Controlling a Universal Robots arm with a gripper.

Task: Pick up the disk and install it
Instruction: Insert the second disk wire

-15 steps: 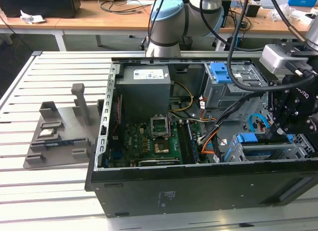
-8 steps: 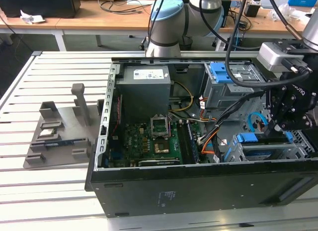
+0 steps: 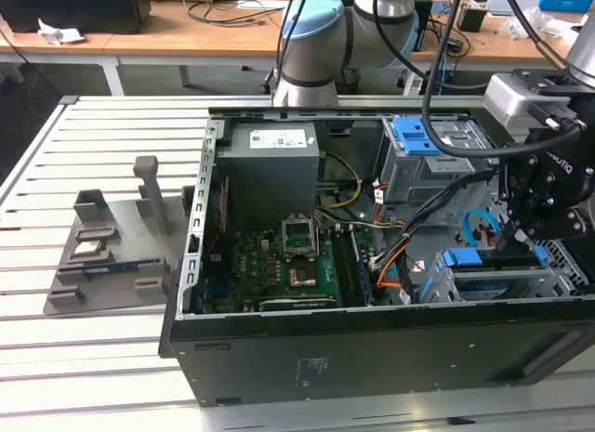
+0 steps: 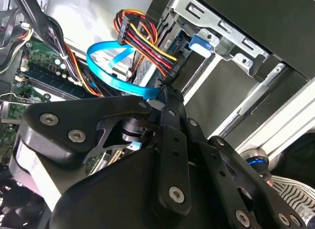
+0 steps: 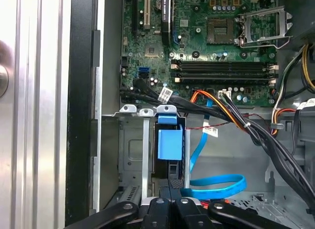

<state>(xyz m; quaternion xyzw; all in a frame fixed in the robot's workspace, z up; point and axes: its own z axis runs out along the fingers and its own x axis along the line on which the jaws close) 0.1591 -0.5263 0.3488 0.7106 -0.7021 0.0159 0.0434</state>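
The gripper [image 3: 517, 235] is seen low inside the open computer case [image 3: 372, 358], at the exterior view's right, right over the lower drive cage [image 3: 521, 288]. Its fingers are drawn together into one narrow tip; this is shown best in the second wrist view [image 4: 166, 91], where the two black linkages meet at a point.

The disk [image 3: 462, 258] is found seated in that cage, its blue rail end facing up toward the claw. In the first wrist view the same blue rail [image 5: 170, 145] is framed between the cage's metal uprights [image 5: 145, 155], and the closed fingertips [image 5: 173, 182] are held just beside it. Whether contact is being made cannot be told.

A flat blue data cable [image 5: 216, 185] is looped close by the fingers, and a bundle of red, yellow and orange wires [image 4: 147, 42] is draped beside it. Further along the case, the motherboard [image 3: 288, 260] and the grey power supply [image 3: 274, 167] are laid bare. A bare blue bracket [image 3: 416, 135] is perched on the upper cage.
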